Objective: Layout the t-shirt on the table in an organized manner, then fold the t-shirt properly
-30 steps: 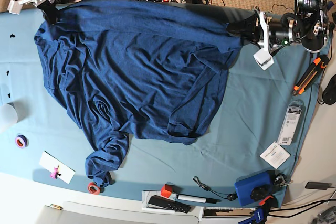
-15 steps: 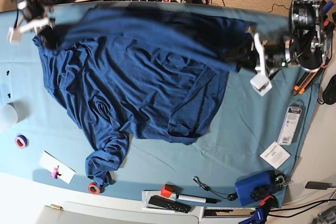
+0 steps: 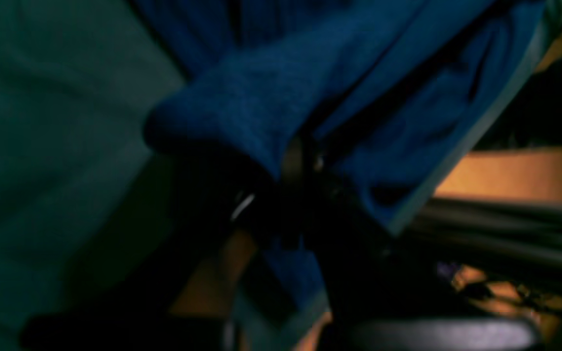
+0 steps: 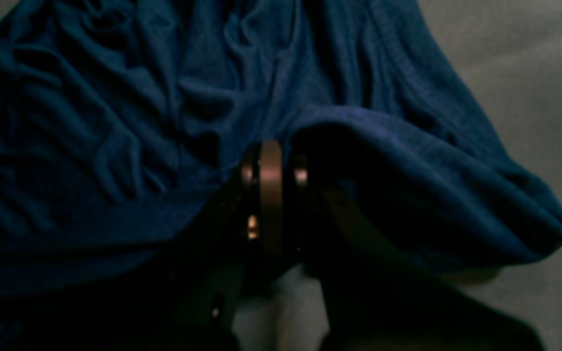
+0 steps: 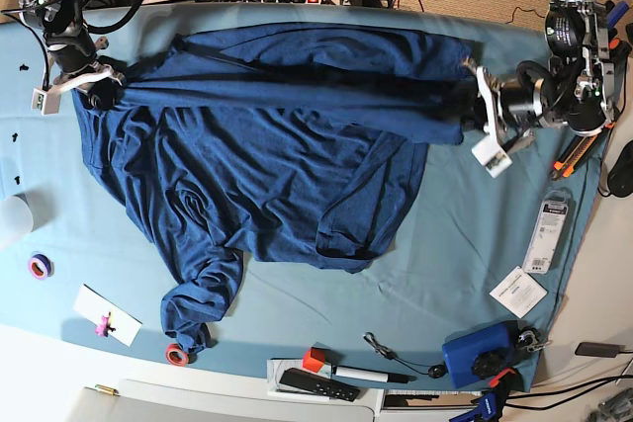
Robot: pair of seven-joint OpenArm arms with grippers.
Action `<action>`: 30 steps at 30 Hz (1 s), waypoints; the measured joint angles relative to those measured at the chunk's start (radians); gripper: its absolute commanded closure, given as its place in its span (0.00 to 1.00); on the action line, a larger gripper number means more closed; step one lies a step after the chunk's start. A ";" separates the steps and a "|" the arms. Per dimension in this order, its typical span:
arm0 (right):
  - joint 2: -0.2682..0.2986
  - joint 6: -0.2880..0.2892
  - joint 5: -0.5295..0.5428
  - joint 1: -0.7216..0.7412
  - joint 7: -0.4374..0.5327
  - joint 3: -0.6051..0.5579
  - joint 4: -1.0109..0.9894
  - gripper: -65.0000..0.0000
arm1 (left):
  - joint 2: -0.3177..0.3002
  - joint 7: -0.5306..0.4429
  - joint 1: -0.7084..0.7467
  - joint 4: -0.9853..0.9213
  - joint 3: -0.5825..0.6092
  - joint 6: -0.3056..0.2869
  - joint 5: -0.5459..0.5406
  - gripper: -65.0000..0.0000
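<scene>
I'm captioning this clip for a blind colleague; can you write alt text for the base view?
Two grippers, left gripper and right gripper, each pinch one end of a navy t-shirt, stretching its top edge above the teal table; the rest lies rumpled.

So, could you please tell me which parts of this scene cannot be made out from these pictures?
- Left gripper tips: left wrist view, blurred, buried in the t-shirt.
- Right gripper tips: right wrist view, dark, under fabric.
- Table left edge: base view, cut off.

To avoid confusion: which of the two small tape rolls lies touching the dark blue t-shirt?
The red tape roll, at the t-shirt's sleeve end; the purple one lies apart.
</scene>
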 measured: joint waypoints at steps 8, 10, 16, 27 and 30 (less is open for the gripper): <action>0.000 0.000 0.000 0.000 -0.009 0.000 0.000 1.00 | -0.080 -0.003 0.056 -0.001 0.001 -0.011 -0.164 1.00; 0.000 0.000 0.000 0.000 -0.011 0.000 0.000 1.00 | -0.091 0.000 0.081 -0.001 0.001 -0.011 -0.164 1.00; 0.000 0.000 0.000 0.000 -0.011 0.000 0.000 1.00 | -0.110 -0.007 0.146 -0.001 0.001 0.011 -0.084 0.68; 0.000 0.000 0.000 0.000 -0.011 0.000 0.000 1.00 | -0.110 -0.109 0.190 0.011 0.000 0.148 0.133 0.41; 0.000 0.000 0.000 0.000 -0.011 0.000 0.000 1.00 | -0.111 -0.131 0.203 0.011 -0.003 0.157 0.114 0.41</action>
